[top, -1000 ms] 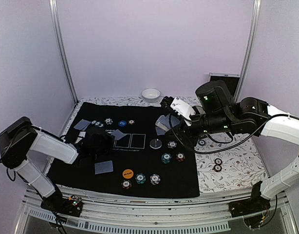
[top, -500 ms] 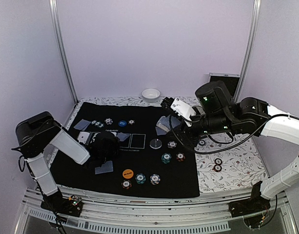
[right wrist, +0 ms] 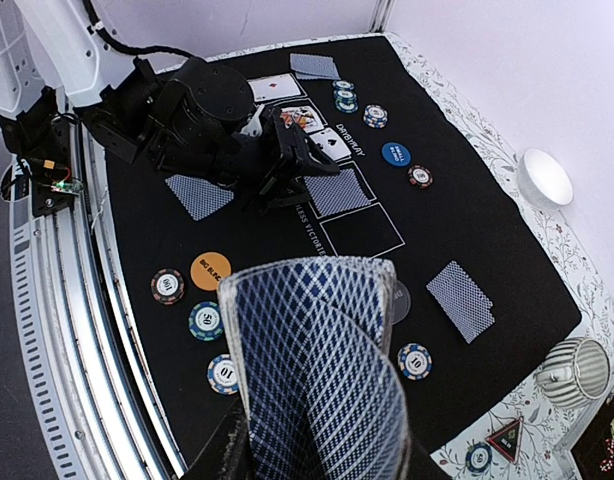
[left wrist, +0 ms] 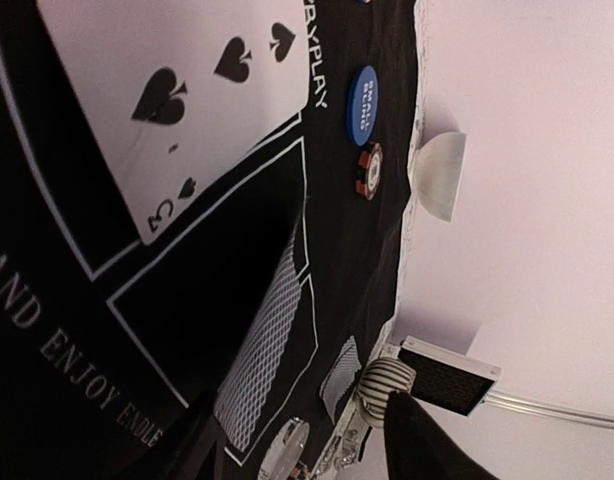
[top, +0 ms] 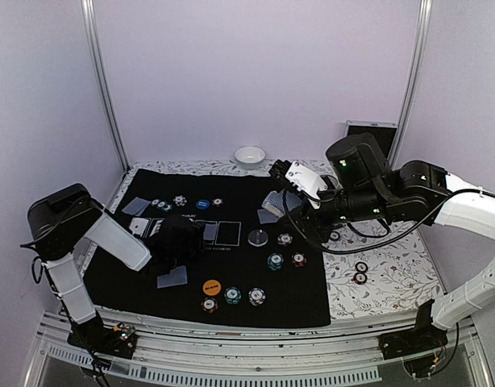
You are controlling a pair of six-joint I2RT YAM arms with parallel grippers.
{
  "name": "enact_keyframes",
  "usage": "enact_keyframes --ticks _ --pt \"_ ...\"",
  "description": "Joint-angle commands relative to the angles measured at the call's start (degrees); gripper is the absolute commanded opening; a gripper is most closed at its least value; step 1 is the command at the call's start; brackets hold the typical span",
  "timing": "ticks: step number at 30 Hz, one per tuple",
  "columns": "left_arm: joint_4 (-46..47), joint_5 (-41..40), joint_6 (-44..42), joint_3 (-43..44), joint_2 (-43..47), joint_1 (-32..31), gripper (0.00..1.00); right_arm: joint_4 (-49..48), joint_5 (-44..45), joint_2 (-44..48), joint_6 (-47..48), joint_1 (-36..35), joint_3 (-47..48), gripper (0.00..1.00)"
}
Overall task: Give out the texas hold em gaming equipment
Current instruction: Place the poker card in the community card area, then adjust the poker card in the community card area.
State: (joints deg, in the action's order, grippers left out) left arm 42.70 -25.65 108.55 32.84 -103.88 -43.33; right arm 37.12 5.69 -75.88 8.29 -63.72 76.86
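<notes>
From the overhead camera I see the black felt mat (top: pixel 304 298) covering most of the table. My left gripper (top: pixel 195 236) sits low over the white printed card boxes near the mat's middle. Its fingertips are just beside a blue-grey-backed face-down card (top: pixel 210 232) lying in one box. My right gripper (top: pixel 281 187) hangs above the far right part of the mat, clamped on a fan of blue-grey-backed playing cards (top: pixel 271 201). Near the front edge, a flat orange disc (top: pixel 212 286) lies just behind a row of three edge-striped poker chips (top: pixel 233 296). A green-striped chip (top: pixel 275 261) and a red-striped chip (top: pixel 298 260) lie side by side right of centre. A small white bowl (top: pixel 249 155) stands beyond the mat's far edge.

The left wrist camera (tipped on its side) shows a face-up three of spades (left wrist: pixel 167 90) inside a printed box, with the face-down card in the next box. The jaws stand apart with nothing between them. A flat blue disc (left wrist: pixel 363 104) lies further out with a red-and-black striped chip (left wrist: pixel 368 170) just beside it. A ribbed metal mug (left wrist: pixel 382 382) shows past the mat.

The right wrist camera looks down over the fan, which is pinched at its lower end, the jaws closed on it. Beyond it, the left gripper's fingers are spread over the boxes. A red triangular marker (right wrist: pixel 506 437) lies on the flowered tablecloth (right wrist: pixel 572 270) near the mug.
</notes>
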Motion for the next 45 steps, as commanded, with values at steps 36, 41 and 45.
enact_keyframes --ticks 36,41,45 --pt "-56.1 12.2 -82.7 35.8 -4.3 2.8 0.98 0.8 1.6 3.2 -1.0 -0.7 0.3 0.04" --pt "-57.2 10.2 -83.7 35.0 -5.5 2.7 0.98 0.5 1.5 3.0 -1.1 -0.7 0.3 0.04" --pt "-56.4 10.1 -83.5 33.4 -5.7 2.9 0.98 0.5 1.5 2.7 -0.8 -0.7 0.5 0.04"
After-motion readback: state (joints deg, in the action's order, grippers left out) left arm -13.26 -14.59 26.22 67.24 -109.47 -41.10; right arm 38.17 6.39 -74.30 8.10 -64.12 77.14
